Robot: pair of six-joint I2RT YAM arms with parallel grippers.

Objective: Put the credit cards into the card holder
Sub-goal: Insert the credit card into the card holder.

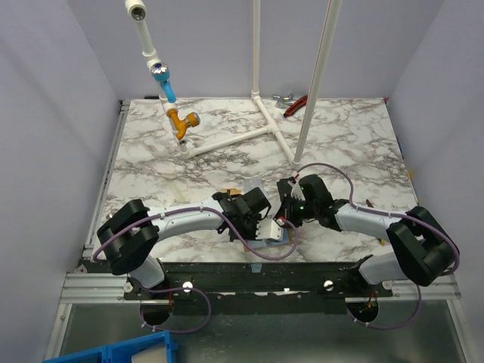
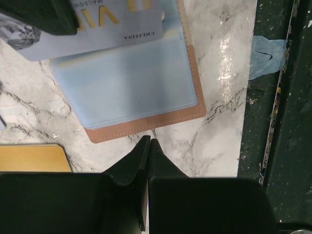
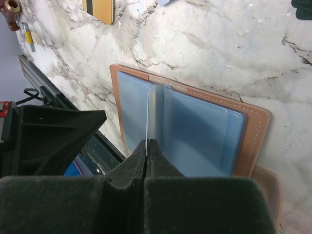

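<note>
The card holder point(image 2: 146, 127) lies open near the table's front edge, tan-brown outside with light blue pockets inside; it also shows in the right wrist view point(image 3: 253, 122) and from above point(image 1: 281, 240). My right gripper point(image 3: 147, 142) is shut on a silvery-grey credit card point(image 2: 97, 29), seen edge-on point(image 3: 147, 114) as it stands over the holder's middle pocket. My left gripper point(image 2: 148, 141) is shut with nothing in it, its tips just off the holder's near edge. A gold credit card point(image 2: 29, 158) lies flat on the marble beside the holder.
The table's dark front rail point(image 2: 278, 122) runs close by the holder. Further back stand a white pipe frame point(image 1: 257, 121) with an orange and blue fitting point(image 1: 181, 121), and red-handled pliers point(image 1: 295, 104). A blue bin point(image 1: 113, 352) sits below the table's front.
</note>
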